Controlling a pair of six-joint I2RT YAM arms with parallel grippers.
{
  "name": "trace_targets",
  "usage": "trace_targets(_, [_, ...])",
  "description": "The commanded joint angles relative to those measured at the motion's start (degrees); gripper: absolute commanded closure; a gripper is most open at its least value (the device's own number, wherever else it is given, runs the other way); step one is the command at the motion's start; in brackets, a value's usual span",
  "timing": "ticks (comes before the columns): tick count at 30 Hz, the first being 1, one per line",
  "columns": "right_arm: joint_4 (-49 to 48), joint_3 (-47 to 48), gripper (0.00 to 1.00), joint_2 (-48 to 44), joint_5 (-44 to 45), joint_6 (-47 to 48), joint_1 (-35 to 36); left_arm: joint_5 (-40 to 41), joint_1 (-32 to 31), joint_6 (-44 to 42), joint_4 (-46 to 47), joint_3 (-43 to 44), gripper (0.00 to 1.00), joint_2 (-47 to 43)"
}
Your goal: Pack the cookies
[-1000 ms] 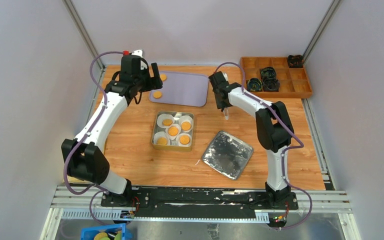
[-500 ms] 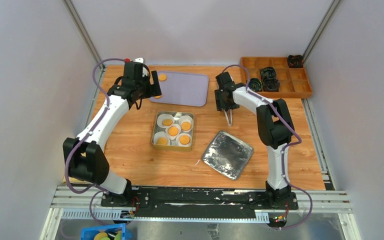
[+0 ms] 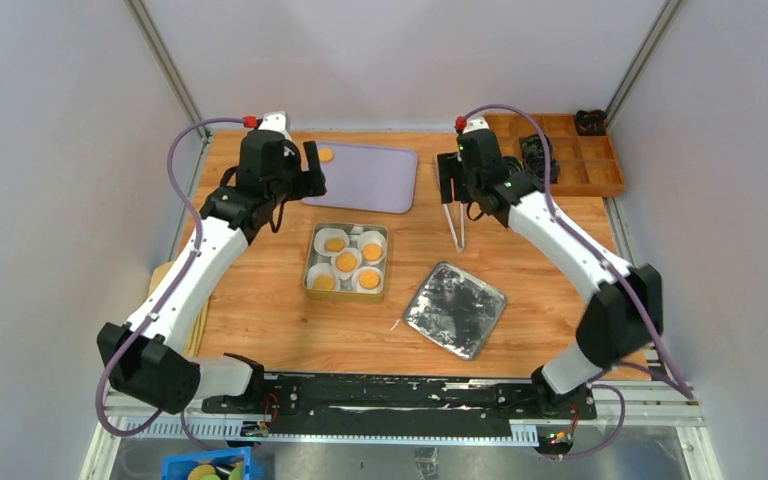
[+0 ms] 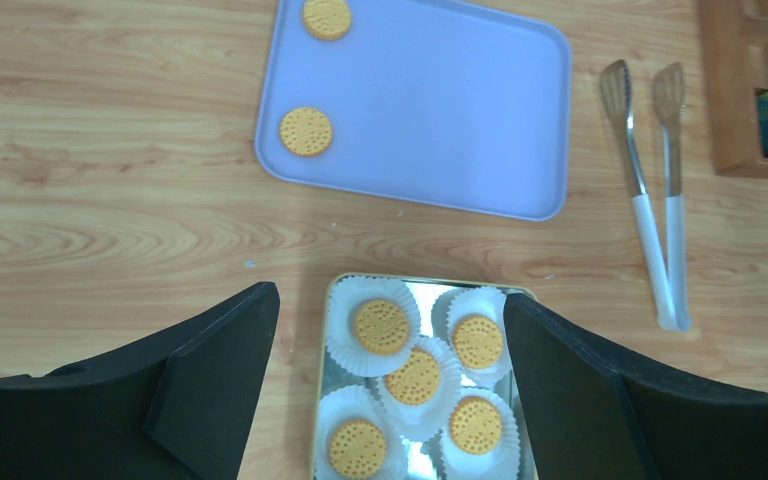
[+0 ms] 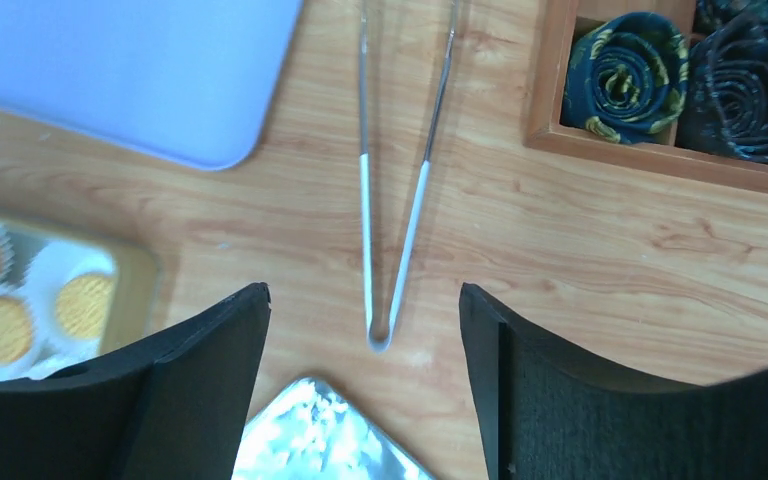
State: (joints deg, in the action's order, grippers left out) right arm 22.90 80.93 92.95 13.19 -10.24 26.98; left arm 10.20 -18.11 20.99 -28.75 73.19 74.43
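Observation:
Several cookies point(image 3: 346, 262) sit in white paper liners inside a metal tin point(image 3: 307, 275) at the table's middle. Two more cookies point(image 4: 306, 131) lie on the purple tray point(image 4: 440, 110); the top view shows only one of them point(image 3: 326, 155). My left gripper point(image 4: 388, 300) hangs open above the tin's far end, holding nothing. My right gripper point(image 5: 363, 290) is open too, over the closed end of metal tongs point(image 5: 395, 200) that lie flat on the wood, apart from its fingers.
The tin's shiny lid point(image 3: 455, 309) lies right of the tin, its corner below the right gripper. A wooden compartment box point(image 3: 600, 185) with dark rolled items point(image 5: 635, 60) stands at the back right. The tongs point(image 3: 455, 225) lie between the tray and the box.
My right gripper has opened and let go of the tongs, which now lie on the table; the arm has drawn up and back. My left gripper has stayed raised near the tray.

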Motion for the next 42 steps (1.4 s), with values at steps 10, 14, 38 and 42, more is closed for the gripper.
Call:
trace_targets(10, [9.3,-32.1,0.34,-21.6,0.0,-16.4,11.4,-2.0,-5.1,0.3,1.8,-1.7,0.11,-1.5])
trace_targets(14, [10.0,-34.6,0.33,-22.4,0.3,-17.2,17.8,-2.6,-5.3,0.4,1.6,-2.2,0.11,-1.2])
trace_targets(38, [29.0,-41.2,0.53,-26.3,7.8,-53.5,25.1,-9.7,-5.8,0.0,2.2,-3.3,0.11,-3.0])
trace_targets(42, [29.1,-44.1,0.54,-26.0,6.5,-58.5,25.1,-10.8,-5.8,0.3,2.2,-3.8,0.1,-5.3])
